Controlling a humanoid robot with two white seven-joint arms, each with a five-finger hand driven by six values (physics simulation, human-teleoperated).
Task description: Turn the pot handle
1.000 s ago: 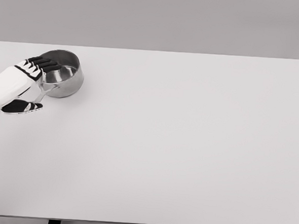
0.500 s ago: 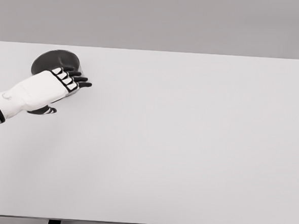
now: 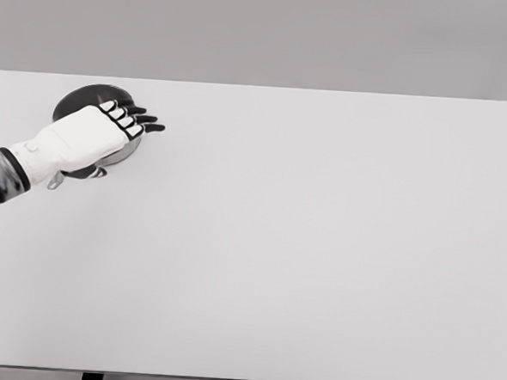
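A steel pot [image 3: 76, 99] stands at the table's far left corner, mostly covered by my left hand [image 3: 126, 127]. Only its dark back rim and a bit of its wall [image 3: 128, 150] show. The end of the pot's handle [image 3: 54, 180] pokes out below my wrist, pointing toward the front left. My left hand lies flat over the pot, palm down, its black fingers [image 3: 147, 120] stretched out to the right past the rim and closed on nothing. Its thumb shows below the palm. The right hand is out of view.
The white table [image 3: 302, 245] spreads wide to the right and front of the pot. Its left edge runs close beside my forearm [image 3: 0, 174], and the back edge lies just behind the pot.
The hand swung from the pot's left side, where thumb and fingers flanked the handle, to lie over the pot. In the last half second it moved slightly up and right.
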